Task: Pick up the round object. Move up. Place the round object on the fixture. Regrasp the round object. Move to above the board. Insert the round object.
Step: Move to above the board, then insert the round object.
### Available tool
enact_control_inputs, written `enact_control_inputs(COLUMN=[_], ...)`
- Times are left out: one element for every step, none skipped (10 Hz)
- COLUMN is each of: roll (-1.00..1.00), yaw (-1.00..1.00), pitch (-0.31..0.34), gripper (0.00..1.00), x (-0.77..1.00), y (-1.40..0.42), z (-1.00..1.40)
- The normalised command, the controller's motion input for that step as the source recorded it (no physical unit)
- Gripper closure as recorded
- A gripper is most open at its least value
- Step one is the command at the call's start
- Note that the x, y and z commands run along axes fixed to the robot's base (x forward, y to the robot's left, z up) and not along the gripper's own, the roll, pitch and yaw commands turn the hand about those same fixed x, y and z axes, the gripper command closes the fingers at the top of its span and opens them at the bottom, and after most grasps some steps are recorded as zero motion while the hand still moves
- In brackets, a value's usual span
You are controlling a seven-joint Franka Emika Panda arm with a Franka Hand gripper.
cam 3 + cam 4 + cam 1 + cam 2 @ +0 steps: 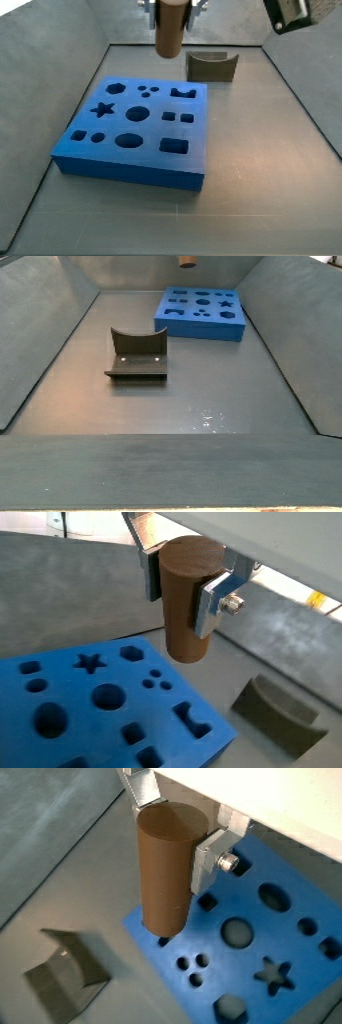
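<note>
We see the pincer [187, 584] pinching the round object [186, 597] upright near its upper end, high above the floor. In a side view the round object [168, 28] hangs beyond the board's [134, 160] far edge, at about 10 o'clock from the fixture [211, 66], clear of both.

The gripper [185, 574] was positioned high above the floor, with the round object [186, 600] clamped upright between its fingers [210, 604] and hanging below them. In a side view, the round object [168, 28] hung over the far edge of the board [139, 120], and the fixture [211, 66] stood on the floor behind the board, to the right. In both wrist views, board and fixture lay apart.
</note>
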Motion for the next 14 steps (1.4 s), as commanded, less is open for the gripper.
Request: enact_control_inputs(roll=[-1.0, -1.0, -1.0, -1.0, -1.0, -1.0, -1.0, -1.0, -0.99, -0.69, -0.5, -0.36, 0.09, 0.07], yaw=[-0.1, -0.09, -0.09, -0.08, -0.08, -0.06, -0.06, -0.05, -0.03, -0.01, -0.01, -0.01, -0.03, -0.04], pitch=[-0.04, -0.04, -0.035, -0.028, -0.029, -0.029, -0.036, -0.047, -0.051, -0.051, -0.049, -0.043, 0.0, 0.0], gripper=[1.0, 1.0, 1.0, 1.0, 1.0, 1.0, 1.0, 1.0, 1.0, 1.0, 1.0, 1.0, 1.0, 1.0], x=[-0.11, -0.08, -0.07, -0.05, -0.04, -0.05, -0.05, -0.05, -0.05, -0.05, -0.05, -0.04, -0.21, -0.12], y=[-0.03, 0.01, 0.02, 0.03, 0.03, 0.03, 0.04, 0.04, 0.04, 0.04, 0.03, 0.02, 0.0, 0.0], z=[-0.02, 0.0, 0.0, 0.0, 0.01, 0.01, 0.01, 0.01, 0.01, 0.01, 0.01, 0.01, -0.12, -0.07])
